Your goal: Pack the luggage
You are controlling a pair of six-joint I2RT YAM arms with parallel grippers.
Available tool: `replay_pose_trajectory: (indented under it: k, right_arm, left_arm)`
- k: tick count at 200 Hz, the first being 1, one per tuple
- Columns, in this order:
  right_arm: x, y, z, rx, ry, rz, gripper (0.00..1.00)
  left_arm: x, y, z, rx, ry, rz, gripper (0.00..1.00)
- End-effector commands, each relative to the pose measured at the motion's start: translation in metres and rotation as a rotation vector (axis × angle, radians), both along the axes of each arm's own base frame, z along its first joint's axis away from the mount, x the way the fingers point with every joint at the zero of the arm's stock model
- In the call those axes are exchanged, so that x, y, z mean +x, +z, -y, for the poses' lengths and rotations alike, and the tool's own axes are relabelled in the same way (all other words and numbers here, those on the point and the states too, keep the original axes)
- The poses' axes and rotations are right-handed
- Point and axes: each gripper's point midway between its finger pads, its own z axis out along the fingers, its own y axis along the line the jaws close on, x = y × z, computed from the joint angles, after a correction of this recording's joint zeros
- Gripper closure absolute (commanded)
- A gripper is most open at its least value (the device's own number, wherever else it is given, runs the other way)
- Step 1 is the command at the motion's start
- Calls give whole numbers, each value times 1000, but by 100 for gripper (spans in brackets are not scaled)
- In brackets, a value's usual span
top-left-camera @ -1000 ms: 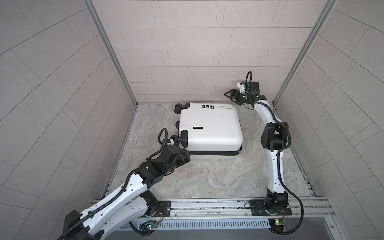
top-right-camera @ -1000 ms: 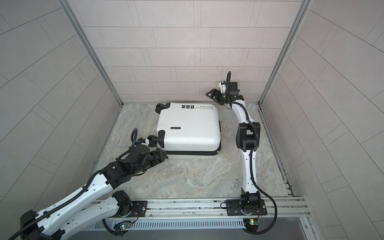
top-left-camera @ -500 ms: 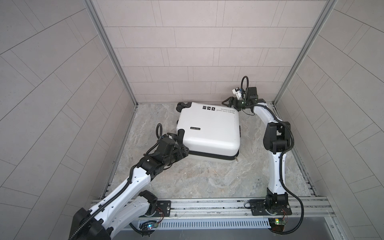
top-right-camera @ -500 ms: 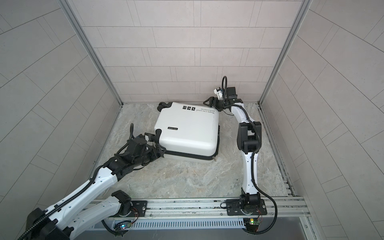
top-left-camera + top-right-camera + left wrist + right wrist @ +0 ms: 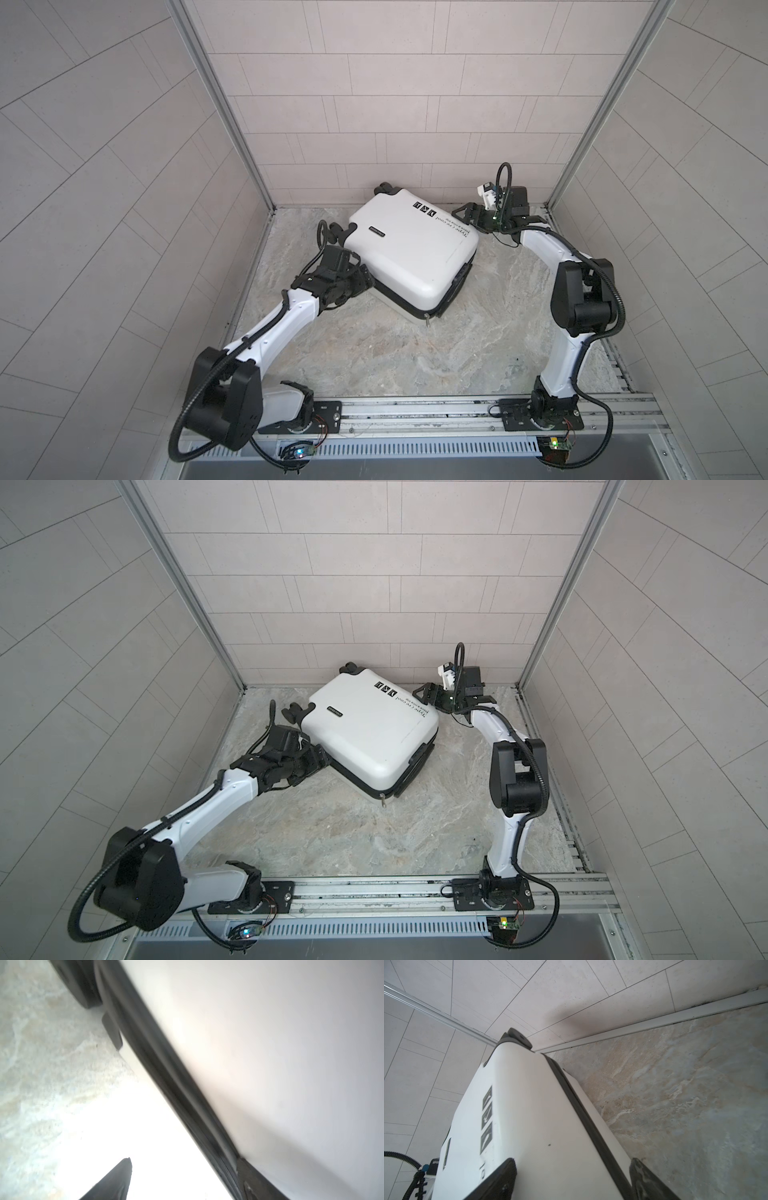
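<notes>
The left gripper (image 5: 368,284), jaws spread, sits at the near left edge of the suitcase (image 5: 411,253), with one finger (image 5: 116,1180) just beside the black zipper band (image 5: 166,1076). The right gripper (image 5: 573,1159), also spread, straddles the suitcase's far right corner. The closed suitcase lies flat and askew at the back of the tabletop (image 5: 415,353), with its wheels (image 5: 337,232) towards the back left corner.

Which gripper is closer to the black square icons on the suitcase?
Right. The right gripper sits by the suitcase corner just beside the icons; the left gripper is at the near left edge, well away from them.
</notes>
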Motion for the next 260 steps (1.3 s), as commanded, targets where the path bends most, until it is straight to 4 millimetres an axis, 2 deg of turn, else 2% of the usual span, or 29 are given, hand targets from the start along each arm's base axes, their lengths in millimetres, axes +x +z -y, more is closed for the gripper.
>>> replay_pose_trajectory:
  k: [1, 71, 151, 186, 218, 260]
  right_arm:
    - [-36, -33, -12, -32, 5, -125, 13]
    - [-103, -29, -6, -68, -22, -108, 12]
    - [-165, -17, -15, -101, -9, -76, 10]
    - [-185, -17, -10, -131, -27, -71, 8]
    - [-195, -12, 0, -175, -49, -60, 4]
    - [-196, 5, 23, -273, -134, -59, 0]
  left_arm:
    - [38, 36, 17, -50, -59, 148, 14]
    - [78, 31, 43, -63, -155, 107, 14]
    - [95, 31, 71, -136, -246, 98, 15]
    - [98, 28, 80, -151, -268, 104, 15]
    - [95, 27, 73, -121, -253, 104, 16]
    - [73, 50, 43, -35, -202, 163, 16]
